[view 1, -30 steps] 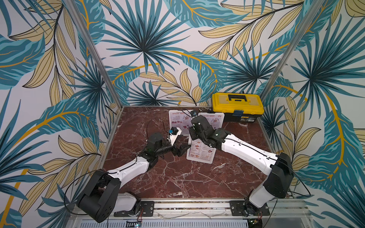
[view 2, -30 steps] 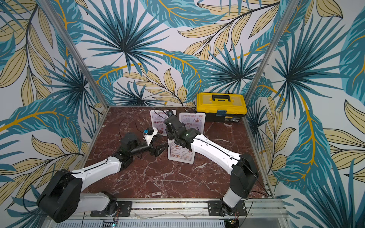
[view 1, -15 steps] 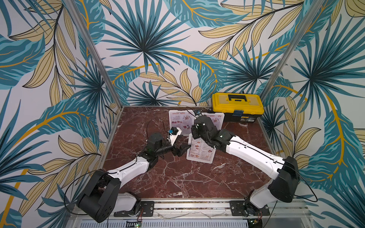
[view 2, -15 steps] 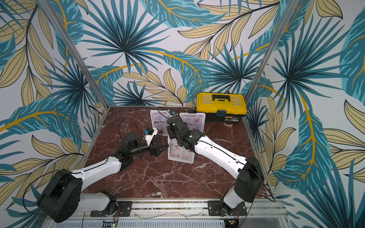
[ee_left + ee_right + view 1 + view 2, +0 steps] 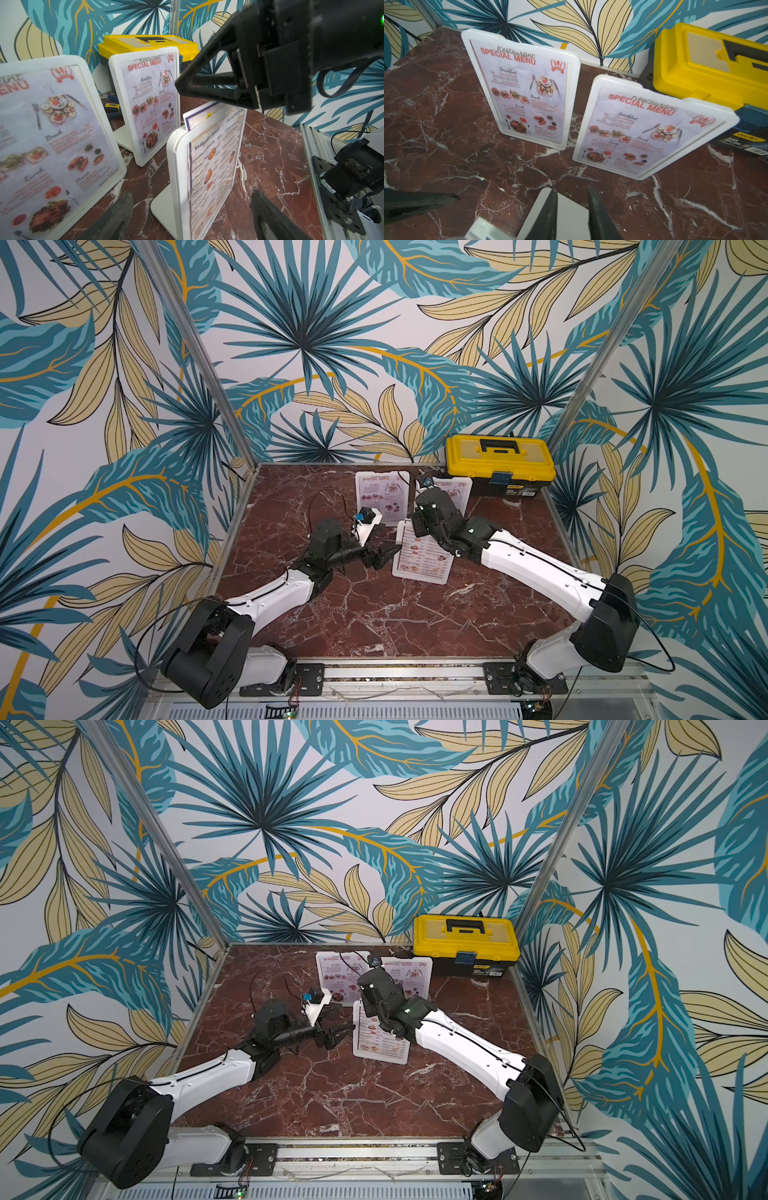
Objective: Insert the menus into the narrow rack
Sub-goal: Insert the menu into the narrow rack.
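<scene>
Right arm (image 5: 540, 568) has swung out, and the right gripper (image 5: 572, 188) has closed in over the near rack (image 5: 176, 158). Its fingers are close together; I cannot tell if they pinch the menu (image 5: 209, 116) sticking out of the rack's top. Beside that rack the left gripper (image 5: 380, 556) is spread wide. Two red-lettered menus (image 5: 527, 91) stand near the yellow box (image 5: 498, 460).

Left wrist view cuts off one special menu (image 5: 47, 135).
</scene>
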`<state>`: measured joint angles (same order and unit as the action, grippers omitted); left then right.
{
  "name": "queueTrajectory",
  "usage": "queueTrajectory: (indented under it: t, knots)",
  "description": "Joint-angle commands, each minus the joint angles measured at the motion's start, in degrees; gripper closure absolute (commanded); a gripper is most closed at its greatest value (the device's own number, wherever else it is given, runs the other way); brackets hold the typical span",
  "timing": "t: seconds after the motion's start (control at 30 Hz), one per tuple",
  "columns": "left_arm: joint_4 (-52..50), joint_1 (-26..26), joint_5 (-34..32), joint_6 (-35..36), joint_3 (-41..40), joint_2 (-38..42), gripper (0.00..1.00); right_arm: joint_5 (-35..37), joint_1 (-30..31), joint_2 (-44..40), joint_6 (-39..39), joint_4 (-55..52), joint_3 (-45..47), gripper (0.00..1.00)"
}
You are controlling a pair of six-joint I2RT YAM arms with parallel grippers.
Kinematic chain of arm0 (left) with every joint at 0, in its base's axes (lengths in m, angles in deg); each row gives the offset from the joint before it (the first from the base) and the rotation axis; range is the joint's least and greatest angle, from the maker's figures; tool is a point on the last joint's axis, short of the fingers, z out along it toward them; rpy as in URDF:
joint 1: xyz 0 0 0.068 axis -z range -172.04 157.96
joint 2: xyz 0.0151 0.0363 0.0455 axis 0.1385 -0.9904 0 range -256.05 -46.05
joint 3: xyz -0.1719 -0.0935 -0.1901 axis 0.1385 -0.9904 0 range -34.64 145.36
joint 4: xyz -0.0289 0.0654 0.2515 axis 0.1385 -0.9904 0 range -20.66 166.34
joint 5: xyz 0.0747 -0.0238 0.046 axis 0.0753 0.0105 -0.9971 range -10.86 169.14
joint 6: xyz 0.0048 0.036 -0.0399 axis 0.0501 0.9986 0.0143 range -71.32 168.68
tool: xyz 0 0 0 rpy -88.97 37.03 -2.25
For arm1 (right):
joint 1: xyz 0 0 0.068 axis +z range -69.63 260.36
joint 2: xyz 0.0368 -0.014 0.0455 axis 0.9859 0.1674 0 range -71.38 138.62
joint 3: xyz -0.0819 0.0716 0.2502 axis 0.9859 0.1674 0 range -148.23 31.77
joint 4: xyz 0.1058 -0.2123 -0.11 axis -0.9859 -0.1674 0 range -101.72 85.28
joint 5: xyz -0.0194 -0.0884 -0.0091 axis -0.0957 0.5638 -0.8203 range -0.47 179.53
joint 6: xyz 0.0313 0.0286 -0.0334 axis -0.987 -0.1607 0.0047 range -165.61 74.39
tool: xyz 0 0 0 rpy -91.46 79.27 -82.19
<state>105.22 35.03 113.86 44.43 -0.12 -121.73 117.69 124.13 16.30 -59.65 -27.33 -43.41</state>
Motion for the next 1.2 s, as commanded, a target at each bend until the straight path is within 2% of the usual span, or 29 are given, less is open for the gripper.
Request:
queueTrajectory:
  t: [0.0,0.47,0.63,0.87,1.17]
  knots:
    - [0.5,0.2,0.0,0.8,-0.4,0.7,0.12,-2.0,0.1,1.0,-1.6,-0.6,1.1,0.73]
    - [0.5,0.2,0.1,1.0,-0.1,-0.7,0.12,-2.9,0.2,3.6,-4.2,1.8,2.9,0.74]
    - [0.5,0.2,0.4,0.9,0.3,-1.2,0.12,0.6,0.1,1.1,-3.7,1.3,3.0,0.73]
    - [0.4,0.2,0.4,0.9,0.4,-1.2,0.12,9.5,-1.0,-5.7,-3.6,-0.9,5.3,0.7]
    - [0.5,0.2,0.8,0.5,0.8,-1.3,0.12,8.1,-3.3,-8.9,-6.8,1.2,13.7,0.71]
